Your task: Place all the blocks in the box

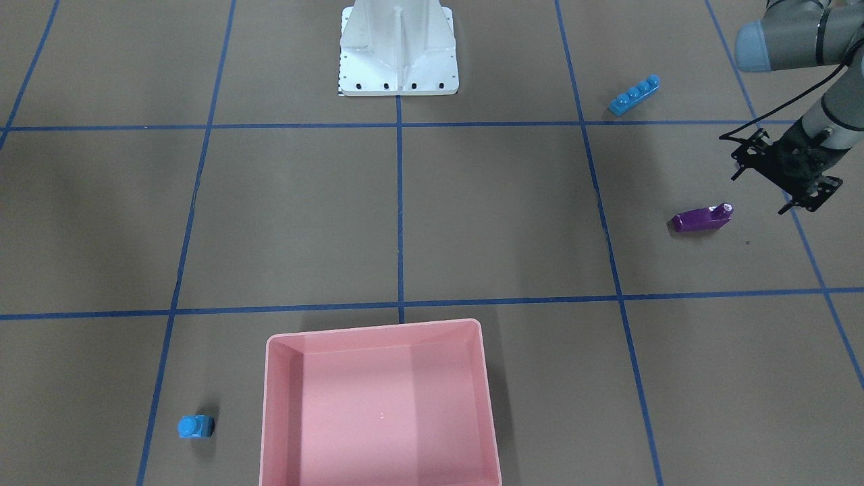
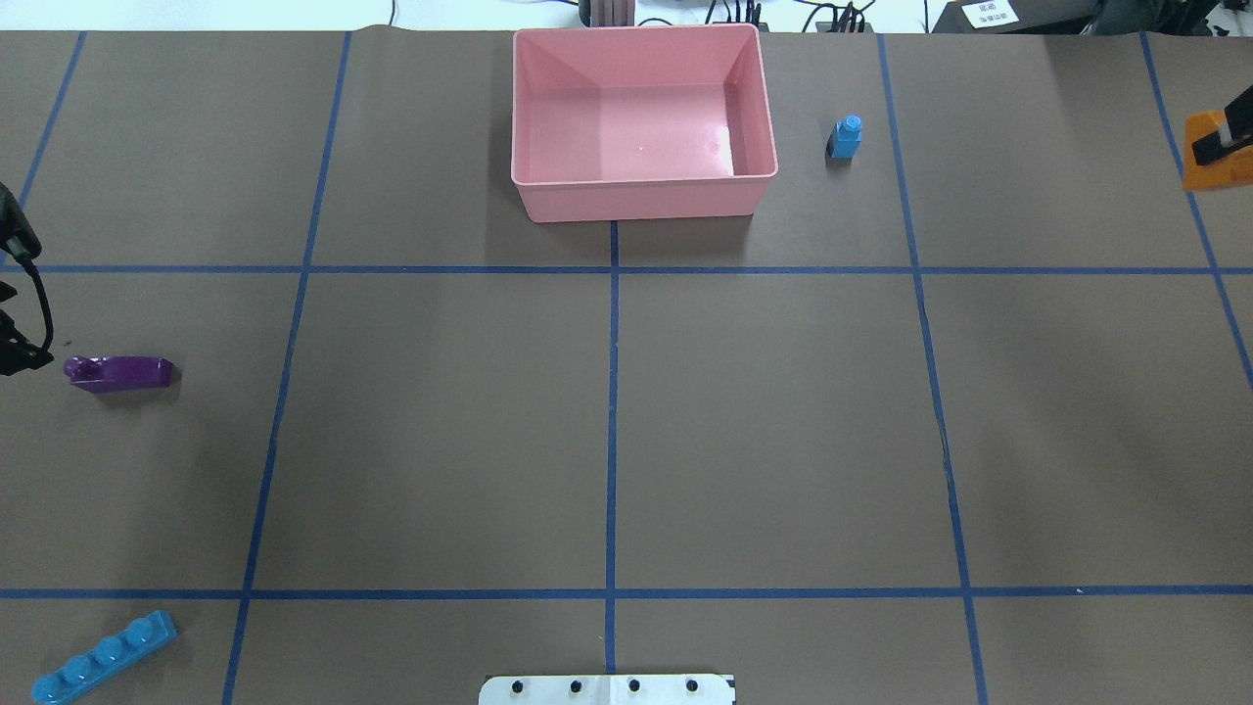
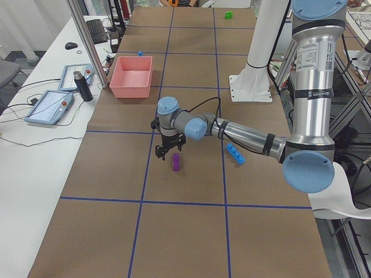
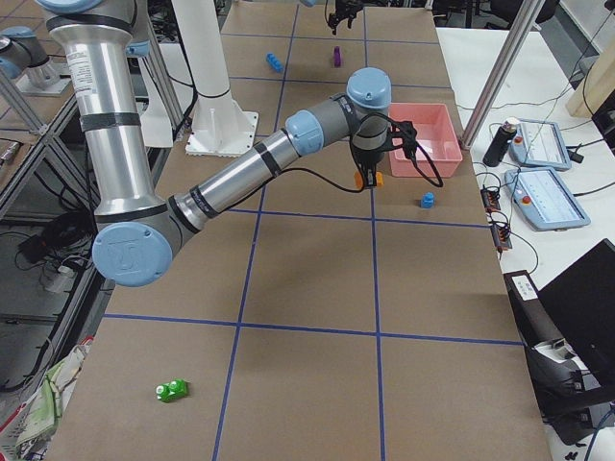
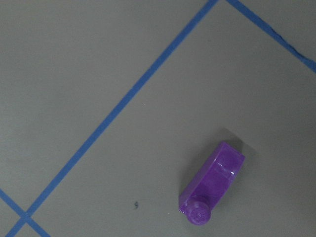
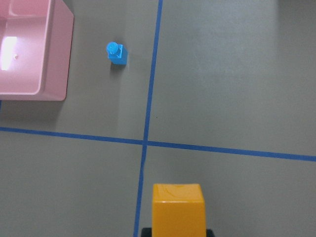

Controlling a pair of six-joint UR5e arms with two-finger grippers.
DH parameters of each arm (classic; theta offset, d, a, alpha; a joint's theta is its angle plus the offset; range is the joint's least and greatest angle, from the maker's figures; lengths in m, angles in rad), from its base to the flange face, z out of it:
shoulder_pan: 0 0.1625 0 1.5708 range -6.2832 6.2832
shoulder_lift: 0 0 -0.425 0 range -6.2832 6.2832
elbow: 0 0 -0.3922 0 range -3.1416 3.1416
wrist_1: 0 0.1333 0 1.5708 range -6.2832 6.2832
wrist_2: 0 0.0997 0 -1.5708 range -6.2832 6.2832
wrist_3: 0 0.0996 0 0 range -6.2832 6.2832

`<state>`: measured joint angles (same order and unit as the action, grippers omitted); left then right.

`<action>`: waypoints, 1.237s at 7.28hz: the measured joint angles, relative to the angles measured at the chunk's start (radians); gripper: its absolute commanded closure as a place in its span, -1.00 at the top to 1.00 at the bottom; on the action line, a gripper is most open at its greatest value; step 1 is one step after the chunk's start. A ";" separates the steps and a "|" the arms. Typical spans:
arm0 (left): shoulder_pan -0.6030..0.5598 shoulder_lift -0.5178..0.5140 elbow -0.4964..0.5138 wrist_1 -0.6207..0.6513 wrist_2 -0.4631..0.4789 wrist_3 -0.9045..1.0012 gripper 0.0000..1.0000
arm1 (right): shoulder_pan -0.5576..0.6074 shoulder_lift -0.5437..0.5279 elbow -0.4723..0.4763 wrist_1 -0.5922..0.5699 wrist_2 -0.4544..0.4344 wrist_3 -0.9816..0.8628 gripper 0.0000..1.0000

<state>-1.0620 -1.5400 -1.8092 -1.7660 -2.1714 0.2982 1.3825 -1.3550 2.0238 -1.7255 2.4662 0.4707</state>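
My right gripper (image 2: 1217,147) is shut on the orange sloped block (image 6: 177,207) and holds it above the table, right of the pink box (image 2: 646,201). The box is empty. The light-blue cube (image 2: 846,137) stands just right of the box. My left gripper (image 1: 783,172) hovers beside the long purple block (image 1: 702,219), which lies on its side, and looks open and empty. The long blue four-stud block (image 2: 103,658) lies near the robot on the left. The green block (image 4: 173,389) lies far off at the table's right end.
The white arm base (image 1: 398,61) stands at the robot's side of the table. Blue tape lines grid the brown table cover. Beyond the box, a side table holds tablets (image 3: 49,107) and a dark bottle (image 3: 83,87).
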 measured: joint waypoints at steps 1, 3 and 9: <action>0.033 -0.003 0.050 -0.050 -0.002 0.000 0.99 | -0.019 0.058 -0.006 -0.001 0.005 0.078 -1.00; 0.062 -0.020 0.118 -0.103 -0.008 -0.001 0.99 | -0.063 0.150 -0.010 -0.001 0.006 0.216 -1.00; 0.094 -0.080 0.211 -0.112 -0.014 -0.003 0.99 | -0.168 0.329 -0.065 0.001 -0.031 0.426 -1.00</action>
<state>-0.9679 -1.6199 -1.5983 -1.8785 -2.1857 0.2948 1.2142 -1.0257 1.9589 -1.7248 2.4347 0.8971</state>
